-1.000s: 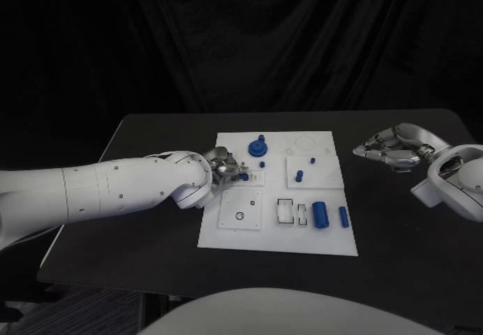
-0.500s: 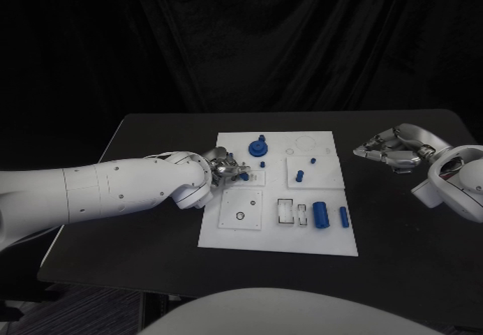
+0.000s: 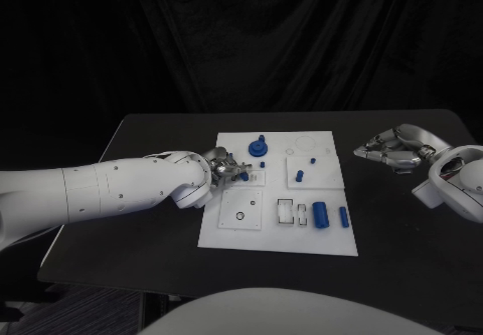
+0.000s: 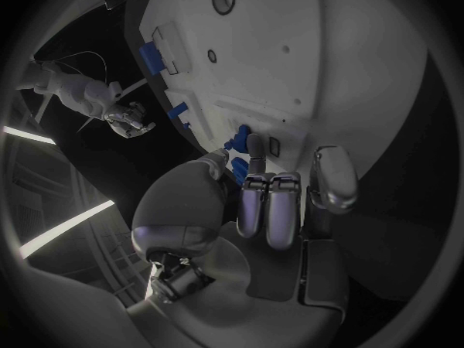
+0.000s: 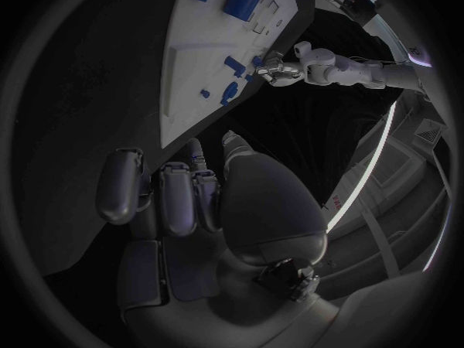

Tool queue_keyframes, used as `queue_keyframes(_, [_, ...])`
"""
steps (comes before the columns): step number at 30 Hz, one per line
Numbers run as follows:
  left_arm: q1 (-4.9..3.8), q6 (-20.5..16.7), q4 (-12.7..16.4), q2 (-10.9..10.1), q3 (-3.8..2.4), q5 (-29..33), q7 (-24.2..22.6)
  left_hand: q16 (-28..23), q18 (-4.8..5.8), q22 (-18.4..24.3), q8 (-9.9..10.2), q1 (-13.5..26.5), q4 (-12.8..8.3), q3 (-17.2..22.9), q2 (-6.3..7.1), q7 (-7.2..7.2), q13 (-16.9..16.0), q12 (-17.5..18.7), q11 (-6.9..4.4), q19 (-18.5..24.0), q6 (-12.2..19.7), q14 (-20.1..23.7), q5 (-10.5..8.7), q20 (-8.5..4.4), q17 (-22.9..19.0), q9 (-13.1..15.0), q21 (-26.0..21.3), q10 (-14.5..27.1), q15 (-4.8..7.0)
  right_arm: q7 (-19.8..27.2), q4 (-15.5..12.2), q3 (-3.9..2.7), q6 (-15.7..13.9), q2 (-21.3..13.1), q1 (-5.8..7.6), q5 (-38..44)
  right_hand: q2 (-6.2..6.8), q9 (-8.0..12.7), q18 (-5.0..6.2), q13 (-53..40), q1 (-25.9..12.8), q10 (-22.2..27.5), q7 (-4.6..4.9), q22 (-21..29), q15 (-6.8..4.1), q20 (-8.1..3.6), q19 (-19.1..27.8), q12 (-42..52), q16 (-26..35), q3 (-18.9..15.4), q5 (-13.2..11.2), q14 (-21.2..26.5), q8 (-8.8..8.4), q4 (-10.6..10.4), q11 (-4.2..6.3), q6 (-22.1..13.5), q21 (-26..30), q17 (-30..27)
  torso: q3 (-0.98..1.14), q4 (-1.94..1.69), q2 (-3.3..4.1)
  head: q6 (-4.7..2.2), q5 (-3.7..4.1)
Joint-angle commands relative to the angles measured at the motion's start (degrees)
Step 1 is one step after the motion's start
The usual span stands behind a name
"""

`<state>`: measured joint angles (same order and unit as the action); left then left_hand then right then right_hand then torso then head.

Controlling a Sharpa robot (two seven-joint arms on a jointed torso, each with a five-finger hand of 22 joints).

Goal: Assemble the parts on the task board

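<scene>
The white task board (image 3: pixel 277 230) lies in the middle of the black table. My left hand (image 3: pixel 227 167) is over the board's left edge and pinches a small blue part (image 3: pixel 243 176) between thumb and finger; in the left wrist view that small blue part (image 4: pixel 238 141) sits at the fingertips (image 4: pixel 255 145) just above the board (image 4: pixel 319 62). My right hand (image 3: pixel 391 150) hovers off the board's right side with its fingers curled in on nothing. A round blue part (image 3: pixel 259 147) stands at the board's far end. A thick blue cylinder (image 3: pixel 320 214) and a slim one (image 3: pixel 343 217) lie at the near right.
Small blue pegs (image 3: pixel 300 175) stand in the raised plate on the board's right half. Near the thick cylinder sit rectangular slots (image 3: pixel 287 210), with a round hole (image 3: pixel 239 215) at the near left. Bare black table (image 3: pixel 403 230) surrounds the board.
</scene>
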<state>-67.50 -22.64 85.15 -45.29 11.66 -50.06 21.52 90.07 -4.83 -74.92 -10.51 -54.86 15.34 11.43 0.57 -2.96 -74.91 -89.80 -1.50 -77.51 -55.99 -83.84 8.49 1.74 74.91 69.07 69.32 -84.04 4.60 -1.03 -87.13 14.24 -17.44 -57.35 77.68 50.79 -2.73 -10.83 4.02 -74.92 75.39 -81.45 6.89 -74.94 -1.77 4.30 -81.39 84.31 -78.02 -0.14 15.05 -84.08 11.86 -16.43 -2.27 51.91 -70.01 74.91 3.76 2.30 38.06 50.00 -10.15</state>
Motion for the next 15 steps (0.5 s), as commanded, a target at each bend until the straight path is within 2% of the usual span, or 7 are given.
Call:
queue_keyframes(1, [0.69, 2.95, -0.15, 0.12, 0.45, 0.35, 1.13, -0.07, -0.73, -1.13, -0.26, 0.48, 0.31, -1.00, -0.12, 0.05, -15.09, -0.20, 0.32, -0.04, -0.05, -6.16, -0.56, 0.53, 15.09, 0.09, -0.31, -5.96, -0.40, -1.03, -0.03, -0.04, 0.56, -0.06, -0.19, 0.00, 0.10, 0.09, 1.10, -5.36, 0.45, 0.48, 0.05, -2.76, -0.01, 0.02, 0.48, -0.27, 0.34, 0.02, 0.38, -2.57, -0.34, 0.34, -0.09, 0.45, 0.27, 4.51, 0.03, 0.00, -0.01, 0.00, -0.09])
queue_keyframes(3, [0.70, 3.05, -0.17, 0.10, 0.45, 0.35, 1.08, -0.07, -0.72, -1.15, -0.31, 0.53, 0.47, -1.28, -0.13, 0.06, -15.09, -0.20, 0.31, -0.06, -0.07, -6.16, -0.73, 0.52, 15.09, 0.12, -0.30, -5.96, -0.40, -1.04, -0.03, -0.04, 0.60, -0.06, -0.20, 0.00, 0.10, 0.09, 1.10, -5.36, 0.45, 0.48, 0.05, -2.76, -0.01, 0.02, 0.48, -0.27, 0.34, 0.02, 0.38, -2.57, -0.34, 0.34, -0.09, 0.45, 0.27, 4.51, 0.02, 0.00, -0.01, 0.00, -0.10])
queue_keyframes(4, [0.71, 3.12, -0.18, 0.09, 0.45, 0.35, 1.06, -0.07, -0.73, -1.20, -0.49, 0.78, 0.95, -2.34, -0.20, 0.08, -15.09, -0.20, 0.27, -0.07, -0.14, -6.16, -1.58, 0.51, 15.09, 0.22, -0.36, -5.96, -0.38, -1.05, -0.02, -0.04, 0.64, -0.06, -0.21, 0.00, 0.10, 0.09, 1.10, -5.36, 0.45, 0.48, 0.05, -2.76, -0.01, 0.02, 0.48, -0.27, 0.34, 0.02, 0.38, -2.57, -0.34, 0.34, -0.09, 0.45, 0.27, 4.51, 0.02, 0.00, -0.01, 0.00, -0.09])
queue_keyframes(9, [0.74, 3.47, -0.26, 0.07, 0.45, 0.35, 0.92, -0.07, -0.73, -1.32, -1.23, 1.04, 1.12, -4.21, -0.52, 0.13, -15.09, -0.20, 0.25, -0.11, 0.07, -6.16, -2.89, 0.48, 15.09, 0.94, -0.47, -5.96, -0.34, -1.13, -0.01, -0.04, 0.78, -0.06, -0.24, 0.00, 0.10, 0.10, 1.10, -5.38, 0.46, 0.46, 0.05, -2.75, 0.00, 0.02, 0.49, -0.26, 0.36, 0.02, 0.39, -2.56, -0.34, 0.34, -0.09, 0.47, 0.30, 4.49, 0.03, -0.01, 0.06, 0.00, -0.14])
queue_keyframes(13, [0.77, 3.67, -0.37, 0.10, 0.45, 0.35, 0.51, -0.07, -0.72, -1.60, -5.06, 0.46, 1.04, -7.02, -2.14, 0.48, -15.09, -0.20, -0.03, -0.22, 0.99, -6.16, -2.89, 0.30, 15.09, 4.87, -0.64, -5.96, -0.13, -1.15, 0.00, -0.04, 0.85, -0.06, -0.25, 0.00, 0.10, 0.10, 1.10, -5.38, 0.46, 0.46, 0.05, -2.75, 0.00, 0.02, 0.49, -0.26, 0.36, 0.02, 0.39, -2.56, -0.34, 0.34, -0.09, 0.47, 0.30, 4.49, 0.01, -0.05, 0.09, 0.00, -0.11])
queue_keyframes(15, [0.78, 3.80, -0.43, 0.13, 0.45, 0.35, 0.23, -0.07, -0.73, -1.67, -6.29, 0.13, 1.09, -7.71, -2.73, 0.59, -15.09, -0.20, -0.09, -0.23, 1.42, -6.16, -2.62, 0.25, 15.09, 6.24, -0.74, -5.96, -0.07, -1.17, 0.00, -0.04, 0.89, -0.06, -0.26, 0.00, 0.10, 0.10, 1.10, -5.38, 0.46, 0.46, 0.05, -2.75, 0.00, 0.02, 0.49, -0.26, 0.36, 0.02, 0.39, -2.56, -0.34, 0.34, -0.09, 0.47, 0.30, 4.49, 0.02, -0.06, 0.08, 0.00, -0.10])
